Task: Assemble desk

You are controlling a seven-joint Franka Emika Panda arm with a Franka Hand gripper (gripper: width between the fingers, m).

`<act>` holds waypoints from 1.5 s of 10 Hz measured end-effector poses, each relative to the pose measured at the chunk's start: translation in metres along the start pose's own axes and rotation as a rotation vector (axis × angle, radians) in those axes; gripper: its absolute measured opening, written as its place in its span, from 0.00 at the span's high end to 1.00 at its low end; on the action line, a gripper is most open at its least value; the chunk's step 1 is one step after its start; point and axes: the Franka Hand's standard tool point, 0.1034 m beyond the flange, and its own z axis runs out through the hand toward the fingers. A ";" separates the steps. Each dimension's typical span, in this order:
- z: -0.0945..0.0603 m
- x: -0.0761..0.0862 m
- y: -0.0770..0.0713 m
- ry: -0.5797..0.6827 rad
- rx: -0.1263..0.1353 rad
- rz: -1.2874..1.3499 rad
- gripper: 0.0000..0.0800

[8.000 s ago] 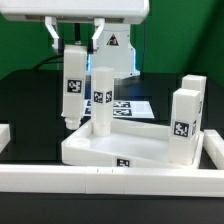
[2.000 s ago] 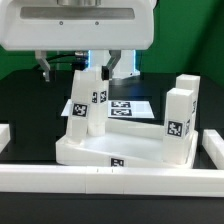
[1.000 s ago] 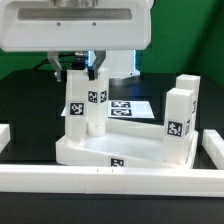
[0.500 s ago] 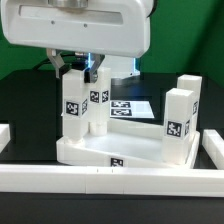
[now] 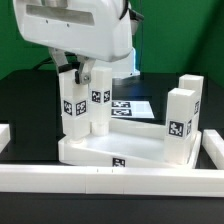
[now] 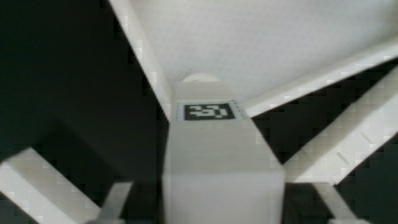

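A white block leg point(image 5: 72, 104) stands upright, long axis vertical, at left centre of the exterior view, clamped in the robot's hand point(image 5: 79, 71) over the desk top's point(image 5: 120, 150) left corner. A second leg point(image 5: 98, 104) stands just beside it; two more point(image 5: 184, 113) rise at right, making four. The marker board point(image 5: 132, 106) is partly hidden.
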 end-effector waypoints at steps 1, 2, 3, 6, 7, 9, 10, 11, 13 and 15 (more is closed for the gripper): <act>0.000 0.000 -0.001 0.002 0.002 0.058 0.64; 0.000 0.000 -0.001 0.000 0.006 0.141 0.64; 0.000 0.000 -0.001 -0.003 0.009 0.182 0.64; 0.000 0.000 -0.002 -0.018 0.023 0.461 0.64; 0.000 0.000 -0.003 -0.019 0.028 0.504 0.64; 0.001 -0.001 -0.004 -0.022 0.029 0.556 0.64; 0.001 -0.002 -0.005 -0.021 0.029 0.516 0.50; 0.001 -0.003 -0.007 -0.020 0.029 0.460 0.32; 0.002 -0.006 -0.009 -0.017 0.027 0.326 0.23; 0.002 -0.010 -0.012 -0.016 0.028 0.165 0.19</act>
